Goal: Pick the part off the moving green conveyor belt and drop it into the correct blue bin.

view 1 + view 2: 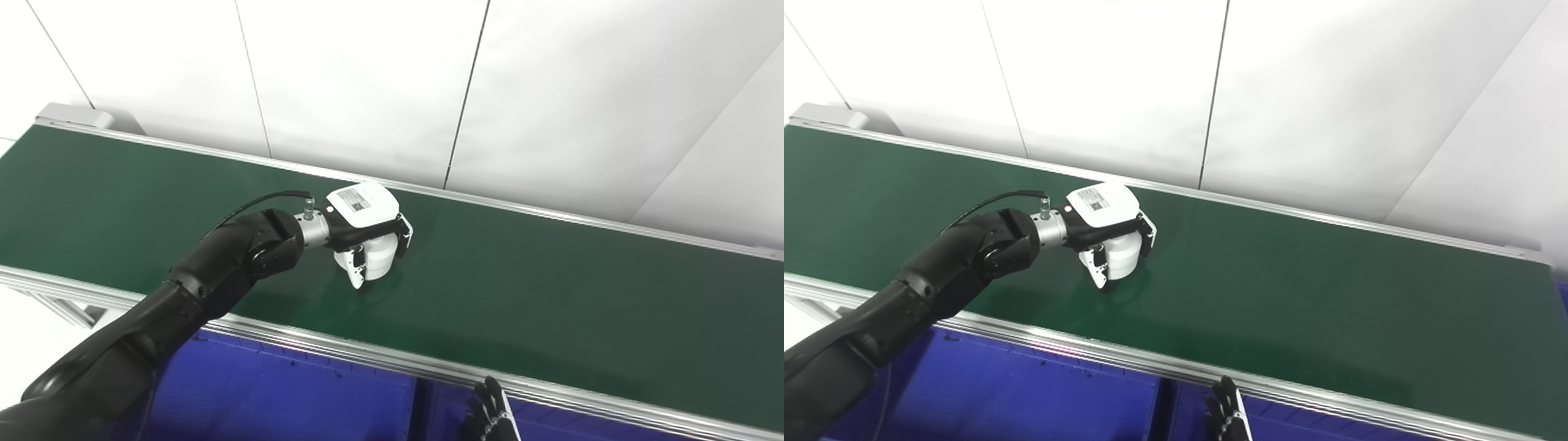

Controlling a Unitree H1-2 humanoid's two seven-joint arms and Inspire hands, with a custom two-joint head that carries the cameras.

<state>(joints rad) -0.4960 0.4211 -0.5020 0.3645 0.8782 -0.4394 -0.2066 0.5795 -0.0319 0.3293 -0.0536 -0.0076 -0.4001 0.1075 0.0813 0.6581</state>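
Note:
A white cylindrical part (381, 254) stands on the green conveyor belt (551, 288) near its middle. My left hand (367, 226) reaches over the belt from the left and its fingers and thumb are closed around the part (1123, 256), which still rests on or just above the belt. My right hand (490, 416) shows only as dark fingertips at the bottom edge, low in front of the belt; I cannot tell whether it is open or shut. A blue bin (275, 392) lies below the belt's near rail.
The belt's near aluminium rail (380, 355) runs between the belt and the blue bins. A divider (422, 407) separates the left bin from another blue bin (1335, 422) to the right. White wall panels stand behind the belt's far rail.

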